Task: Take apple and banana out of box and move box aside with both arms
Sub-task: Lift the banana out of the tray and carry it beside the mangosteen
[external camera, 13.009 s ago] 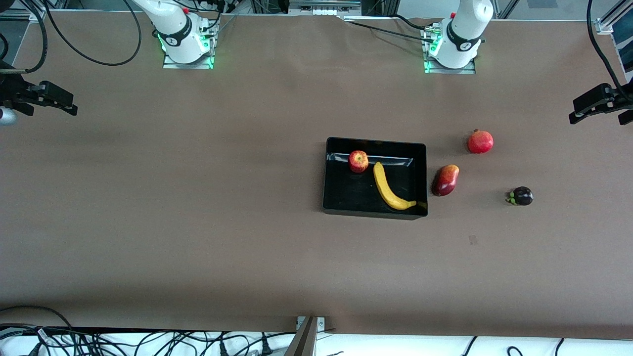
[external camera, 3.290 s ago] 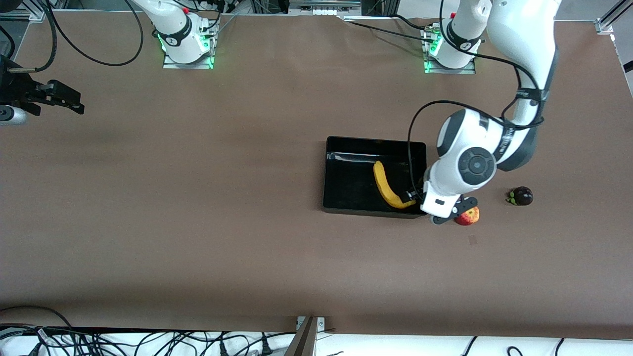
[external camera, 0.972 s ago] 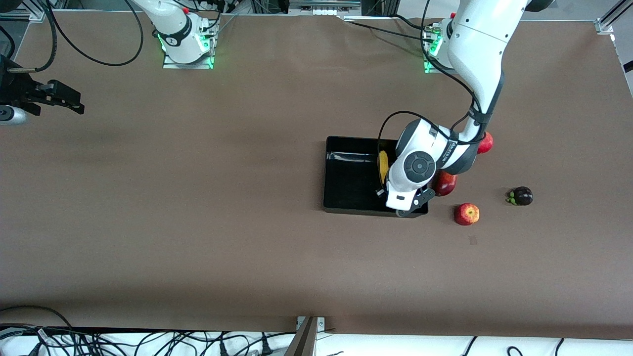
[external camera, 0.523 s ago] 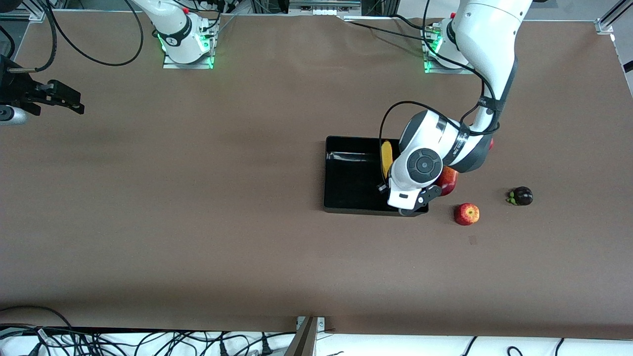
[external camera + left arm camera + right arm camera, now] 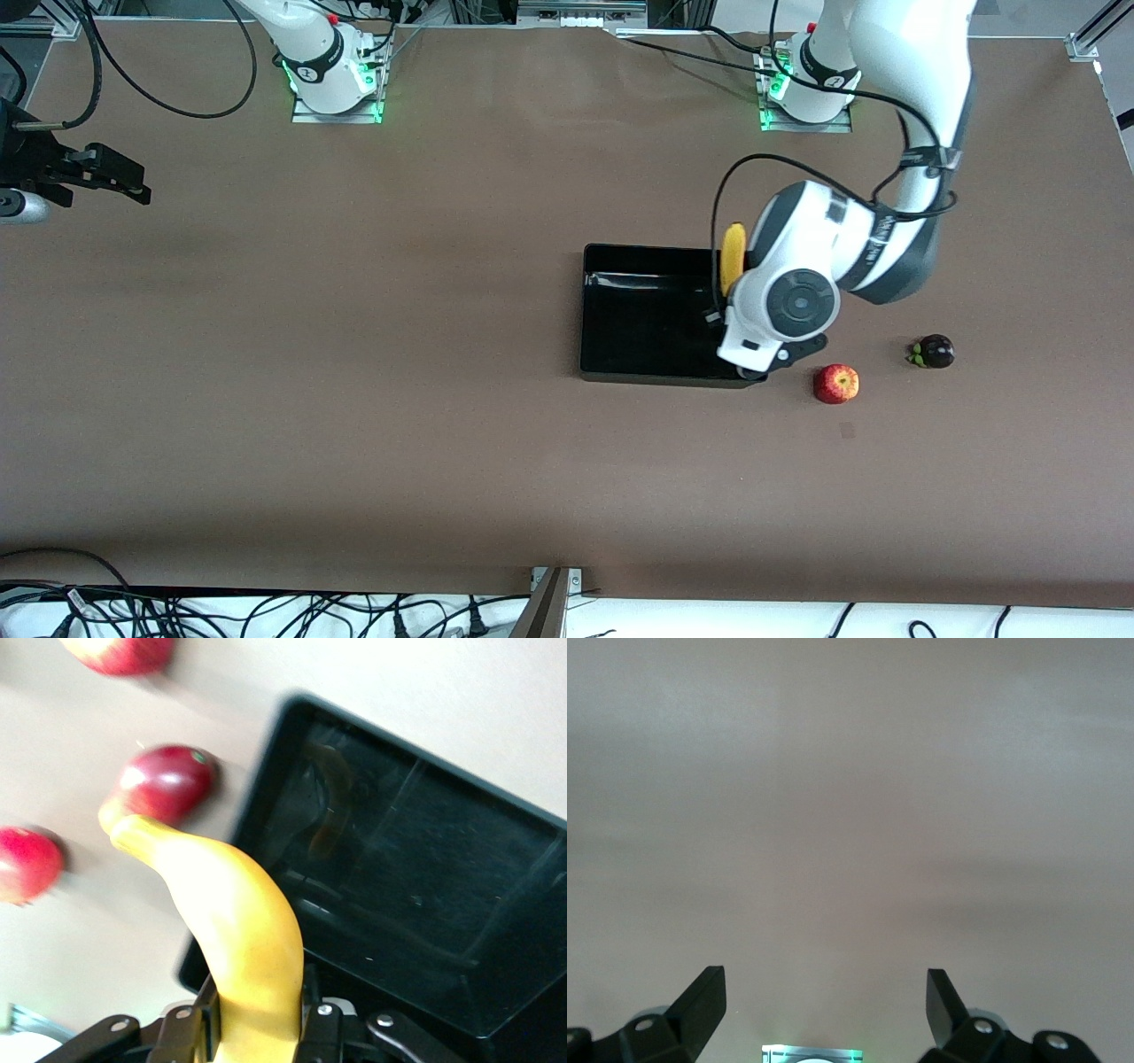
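Observation:
The black box (image 5: 638, 319) lies mid-table with nothing in it; it also shows in the left wrist view, box (image 5: 425, 859). My left gripper (image 5: 257, 1019) is shut on the yellow banana (image 5: 733, 257), which it holds in the air over the box's edge toward the left arm's end. The banana (image 5: 221, 921) sticks out long past the fingers. The red apple (image 5: 835, 384) sits on the table beside the box's near corner, toward the left arm's end; in the left wrist view the apple (image 5: 115, 651) is blurred. My right gripper (image 5: 824, 992) waits open over bare table at the right arm's end.
A dark red mango (image 5: 164, 784) lies beside the box, and a red pomegranate (image 5: 27, 864) lies farther from the front camera; the left arm covers both in the front view. A dark purple fruit (image 5: 935, 352) sits toward the left arm's end, beside the apple.
The left gripper has lifted the banana out of the box and swung toward the left arm's end. The arm now covers the mango and pomegranate. The right arm has not moved.

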Robot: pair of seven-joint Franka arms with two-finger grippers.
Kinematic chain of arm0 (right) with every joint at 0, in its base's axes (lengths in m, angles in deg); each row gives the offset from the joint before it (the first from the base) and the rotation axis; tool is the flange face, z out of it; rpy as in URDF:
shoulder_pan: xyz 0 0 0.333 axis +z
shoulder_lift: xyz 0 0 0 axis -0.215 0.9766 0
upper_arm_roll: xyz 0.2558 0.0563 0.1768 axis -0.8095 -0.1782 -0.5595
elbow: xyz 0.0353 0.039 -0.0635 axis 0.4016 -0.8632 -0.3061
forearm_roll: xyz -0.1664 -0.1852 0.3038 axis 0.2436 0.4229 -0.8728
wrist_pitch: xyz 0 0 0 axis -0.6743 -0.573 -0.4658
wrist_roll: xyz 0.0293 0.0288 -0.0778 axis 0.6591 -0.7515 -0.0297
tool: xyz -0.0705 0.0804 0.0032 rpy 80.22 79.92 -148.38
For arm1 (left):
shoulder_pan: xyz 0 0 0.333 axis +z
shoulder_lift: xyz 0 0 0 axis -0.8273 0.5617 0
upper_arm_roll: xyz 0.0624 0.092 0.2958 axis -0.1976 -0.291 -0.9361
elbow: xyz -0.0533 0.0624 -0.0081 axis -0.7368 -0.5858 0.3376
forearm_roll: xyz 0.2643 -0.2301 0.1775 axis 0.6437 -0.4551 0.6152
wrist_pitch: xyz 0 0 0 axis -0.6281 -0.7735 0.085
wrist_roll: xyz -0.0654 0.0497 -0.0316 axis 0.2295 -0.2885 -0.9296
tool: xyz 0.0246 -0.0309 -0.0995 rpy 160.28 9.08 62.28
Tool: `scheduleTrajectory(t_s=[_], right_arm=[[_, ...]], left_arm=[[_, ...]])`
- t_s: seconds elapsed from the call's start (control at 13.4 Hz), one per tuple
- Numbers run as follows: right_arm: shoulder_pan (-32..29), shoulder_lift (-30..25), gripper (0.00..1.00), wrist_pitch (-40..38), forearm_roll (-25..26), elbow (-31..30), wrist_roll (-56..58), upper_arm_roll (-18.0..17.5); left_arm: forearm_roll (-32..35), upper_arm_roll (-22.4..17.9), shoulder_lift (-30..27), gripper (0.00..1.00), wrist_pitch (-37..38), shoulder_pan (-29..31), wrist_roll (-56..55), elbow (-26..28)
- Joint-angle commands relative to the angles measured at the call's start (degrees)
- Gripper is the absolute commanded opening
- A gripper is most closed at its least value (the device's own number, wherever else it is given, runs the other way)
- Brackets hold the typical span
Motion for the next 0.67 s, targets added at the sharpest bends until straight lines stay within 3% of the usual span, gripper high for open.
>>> scheduleTrajectory(t_s=[0.0,0.37,0.52,0.6], right_arm=[[0.25,-0.05,1.0,-0.93,-0.98,0.55,0.37,0.4],[0.25,-0.05,1.0,-0.93,-0.98,0.55,0.37,0.4],[0.25,-0.05,1.0,-0.93,-0.98,0.55,0.45,0.49],[0.25,-0.05,1.0,-0.93,-0.98,0.55,0.37,0.49]], left_arm=[[-0.32,-1.45,-0.82,0.0,1.88,5.51,12.67,-0.59],[0.12,-8.57,1.63,0.0,-4.87,11.15,31.07,-0.15],[-0.14,-12.44,5.05,0.0,-10.74,10.8,34.86,0.37],[-0.14,-12.45,6.46,0.0,-14.25,11.24,35.31,1.33]])
